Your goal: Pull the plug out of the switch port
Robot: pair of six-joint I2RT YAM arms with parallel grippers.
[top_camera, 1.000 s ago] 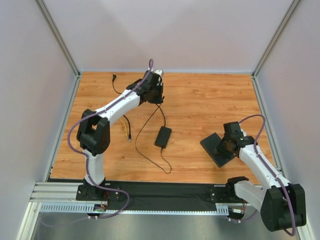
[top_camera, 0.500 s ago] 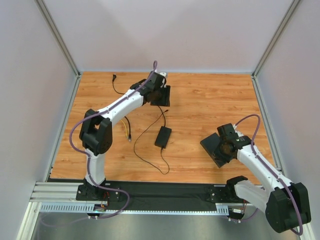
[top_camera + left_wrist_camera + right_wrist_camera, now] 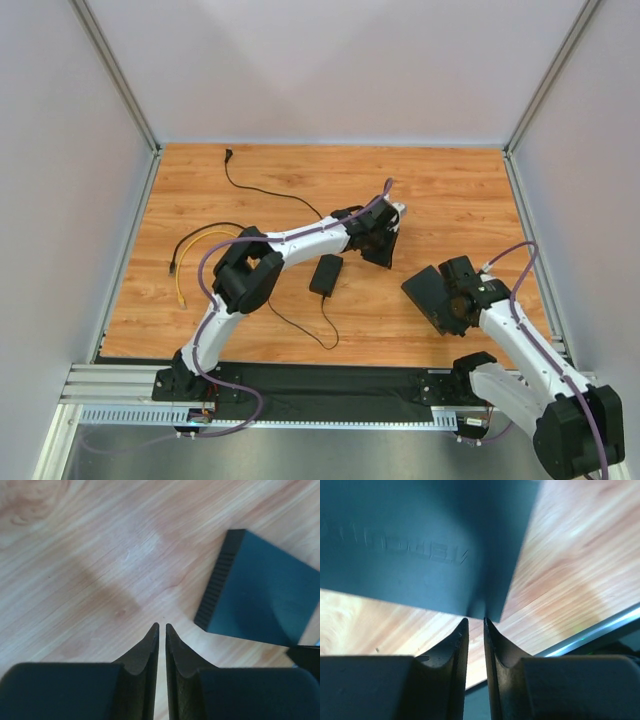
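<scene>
We have 2 hands nearly shut and empty: right hand (image 3: 475,621) at the switch's (image 3: 425,290) edge, left hand (image 3: 162,626) just beside it.

Ahead of our left gripper (image 3: 160,627) and off to its right lies the switch (image 3: 265,600), flat on the table (image 3: 75,555) and apart from the fingertips. Our right gripper (image 3: 475,621) has that switch directly ahead, with one corner just at its fingertips. The adapter brick (image 3: 326,274) lies behind our left gripper, beside the forearm. The loose cables (image 3: 197,240) lie well behind it.
</scene>
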